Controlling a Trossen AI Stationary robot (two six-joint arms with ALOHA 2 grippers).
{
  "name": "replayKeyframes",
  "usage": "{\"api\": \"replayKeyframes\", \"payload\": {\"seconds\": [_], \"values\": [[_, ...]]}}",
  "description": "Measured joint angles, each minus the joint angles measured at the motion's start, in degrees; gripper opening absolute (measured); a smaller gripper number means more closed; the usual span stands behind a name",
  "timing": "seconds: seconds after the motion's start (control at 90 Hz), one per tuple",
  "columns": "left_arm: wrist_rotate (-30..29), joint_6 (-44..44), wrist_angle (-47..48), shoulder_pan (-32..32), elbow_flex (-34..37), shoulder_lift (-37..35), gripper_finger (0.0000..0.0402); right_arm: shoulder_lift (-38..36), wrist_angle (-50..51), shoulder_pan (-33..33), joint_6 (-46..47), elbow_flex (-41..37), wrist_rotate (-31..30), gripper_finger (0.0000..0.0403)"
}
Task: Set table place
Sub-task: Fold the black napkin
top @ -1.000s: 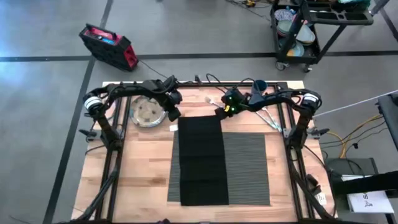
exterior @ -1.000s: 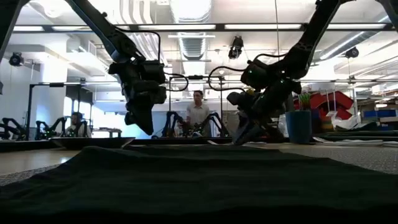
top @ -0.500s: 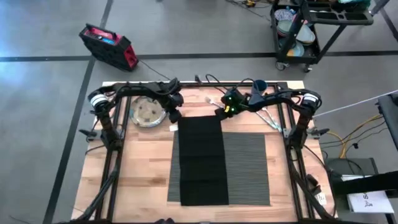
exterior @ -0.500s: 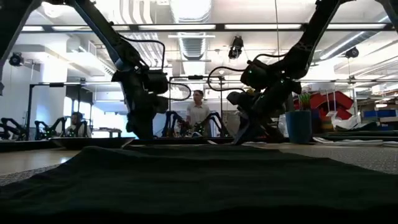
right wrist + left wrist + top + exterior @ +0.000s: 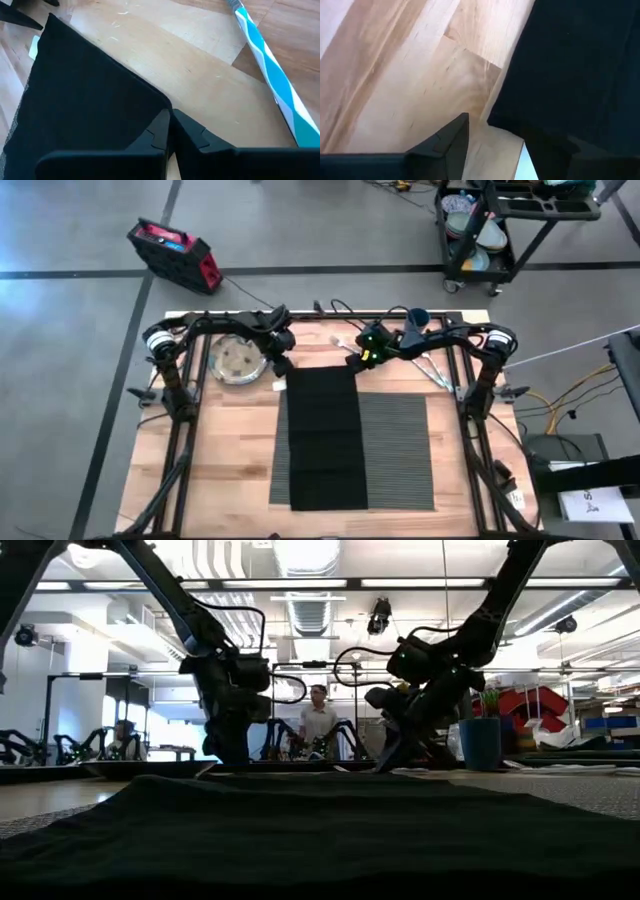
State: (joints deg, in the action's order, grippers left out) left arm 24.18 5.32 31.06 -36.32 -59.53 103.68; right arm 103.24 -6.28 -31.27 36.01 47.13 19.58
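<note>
The black napkin (image 5: 325, 435) lies flat over the left half of the dark grey ribbed placemat (image 5: 398, 450) on the table (image 5: 220, 470). My left gripper (image 5: 278, 366) is open and low at the napkin's far left corner (image 5: 492, 119), one finger over bare wood, the other over the cloth. My right gripper (image 5: 353, 361) is shut at the far right corner. The silvery plate (image 5: 238, 360) rests on the table left of the napkin. The dark blue cup (image 5: 418, 317) stands at the far edge, and cutlery (image 5: 432, 372) lies right of my right gripper. My right gripper pinches the napkin's far right corner (image 5: 162, 106) between its two fingertips, coming slantwise from above and from the table's far side. The corner stays down at the table (image 5: 385, 766), and the cloth behind it lies flat and slack. My left gripper: I cannot tell whether it touches the napkin.
A small white tag (image 5: 279, 385) lies beside the napkin's far left corner. A teal-and-white striped handle (image 5: 265, 65) lies on the wood near my right gripper. A red case (image 5: 175, 255) and a cart (image 5: 500, 225) stand on the floor beyond the table. A person (image 5: 318, 725) sits behind.
My left gripper has come down toward the table and a little toward the napkin's far left corner. The napkin and my right gripper have kept still.
</note>
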Motion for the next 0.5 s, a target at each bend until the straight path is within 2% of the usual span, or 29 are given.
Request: {"api": "replayKeyframes", "payload": {"seconds": [0.289,0.356,0.433,0.5], "values": [[0.3,-0.2,-1.0,1.9,0.2,0.2,0.0100,0.0,0.0,0.0,0.1,0.0,0.0,0.0000],[-0.7,-0.3,-1.1,1.9,0.2,0.2,0.0075,0.0,0.0,0.0,0.1,0.0,0.0,0.0000],[-1.7,-0.2,-1.1,1.9,0.2,0.2,0.0028,0.0,0.0,0.0,0.2,0.0,0.2,0.0000],[-1.9,0.0,-1.1,1.9,0.2,0.0,0.0009,0.0,0.0,0.0,0.2,0.0,0.6,0.0000]]}}
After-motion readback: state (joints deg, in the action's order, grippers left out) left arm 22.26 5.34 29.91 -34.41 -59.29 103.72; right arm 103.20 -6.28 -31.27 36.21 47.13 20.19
